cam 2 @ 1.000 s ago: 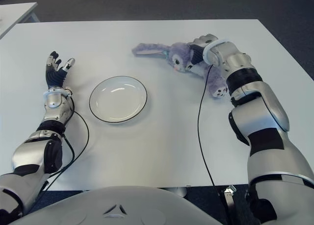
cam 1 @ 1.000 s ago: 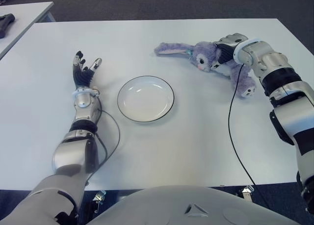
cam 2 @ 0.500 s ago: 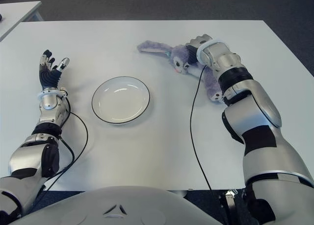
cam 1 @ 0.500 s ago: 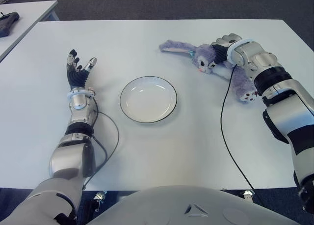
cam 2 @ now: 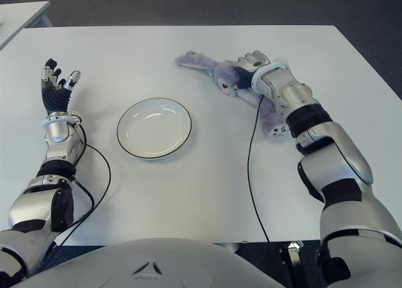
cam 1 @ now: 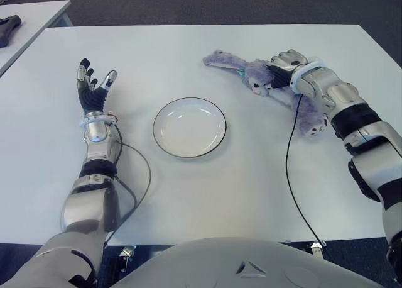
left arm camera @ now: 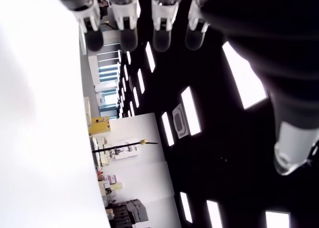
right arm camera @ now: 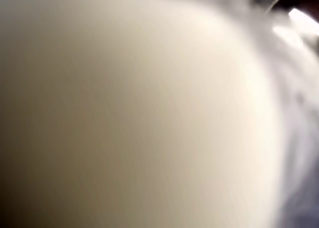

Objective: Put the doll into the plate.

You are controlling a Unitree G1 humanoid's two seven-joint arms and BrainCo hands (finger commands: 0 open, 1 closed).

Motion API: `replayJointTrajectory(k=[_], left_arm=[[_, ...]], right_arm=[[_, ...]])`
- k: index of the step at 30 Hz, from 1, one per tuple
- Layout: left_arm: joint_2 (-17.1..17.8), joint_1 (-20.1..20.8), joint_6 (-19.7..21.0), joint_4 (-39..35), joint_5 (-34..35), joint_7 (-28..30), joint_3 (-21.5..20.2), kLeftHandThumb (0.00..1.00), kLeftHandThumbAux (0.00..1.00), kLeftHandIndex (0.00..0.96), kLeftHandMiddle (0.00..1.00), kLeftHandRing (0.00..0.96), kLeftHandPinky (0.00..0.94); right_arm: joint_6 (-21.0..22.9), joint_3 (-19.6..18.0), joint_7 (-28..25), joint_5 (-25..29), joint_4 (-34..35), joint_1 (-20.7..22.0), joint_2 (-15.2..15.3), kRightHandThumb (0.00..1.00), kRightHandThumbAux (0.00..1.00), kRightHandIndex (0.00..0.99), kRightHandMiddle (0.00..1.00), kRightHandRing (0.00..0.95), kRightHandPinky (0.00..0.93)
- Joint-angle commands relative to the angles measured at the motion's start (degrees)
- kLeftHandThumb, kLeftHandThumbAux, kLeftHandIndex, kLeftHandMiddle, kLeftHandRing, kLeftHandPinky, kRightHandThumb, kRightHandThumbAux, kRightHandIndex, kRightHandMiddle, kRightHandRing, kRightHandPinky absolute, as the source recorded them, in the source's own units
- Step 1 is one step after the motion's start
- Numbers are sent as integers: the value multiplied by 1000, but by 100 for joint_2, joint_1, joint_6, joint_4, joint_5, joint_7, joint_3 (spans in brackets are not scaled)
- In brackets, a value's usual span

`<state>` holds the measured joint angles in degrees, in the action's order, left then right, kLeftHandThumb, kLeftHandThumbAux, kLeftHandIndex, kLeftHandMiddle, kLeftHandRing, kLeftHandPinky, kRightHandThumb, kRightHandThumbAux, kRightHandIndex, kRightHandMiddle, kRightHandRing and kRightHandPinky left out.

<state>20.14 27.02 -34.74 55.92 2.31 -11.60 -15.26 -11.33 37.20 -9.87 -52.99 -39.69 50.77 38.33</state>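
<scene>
One doll is seen on the table, right of the plate and barely shifted, the right hand now pressed over it, its grip unreadable, so lifting remains undone, while the left hand has drifted outward, fingers spread.

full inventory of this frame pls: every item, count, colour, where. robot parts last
purple plush rabbit doll: 1, purple with pale face, far right of table, lying flat, under the right hand.
round white plate with dark rim: 1, white, table centre, holds nothing.
white table: 1, white, fills the view.
second white table: 1, white, far left corner; a dark object lies on it.
black cable: 1, trailing from the right arm.
left robot hand: 1, black and silver, left of the plate, fingers spread, palm up.
right robot hand: 1, silver, on the doll; grip unclear.
</scene>
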Motion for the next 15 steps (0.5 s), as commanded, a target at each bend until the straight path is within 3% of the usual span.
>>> replayJointTrajectory(k=[1, 7, 11, 15], left_arm=[[-342, -1325, -169, 522, -127, -183, 32, 0, 556, 0, 23, 30, 37], [-367, -1295, -244, 600, -100, -153, 26, 0, 561, 0, 29, 35, 44], [-500, -1268, -303, 646, -117, -194, 59, 0, 564, 0, 34, 41, 53], [-668, -1217, -356, 801, -144, -247, 101, 0, 562, 0, 38, 49, 68]], right_arm=[[-661, 130, -544, 605, 303, -1357, -142, 707, 713, 437, 737, 761, 768], [-911, -358, 82, 1072, 265, -1373, -269, 707, 714, 439, 742, 760, 795], [-1510, -780, 706, 1520, 53, -1322, -355, 707, 712, 441, 769, 783, 812], [-1922, -1146, 958, 1947, 90, -1379, -380, 709, 712, 443, 799, 803, 804]])
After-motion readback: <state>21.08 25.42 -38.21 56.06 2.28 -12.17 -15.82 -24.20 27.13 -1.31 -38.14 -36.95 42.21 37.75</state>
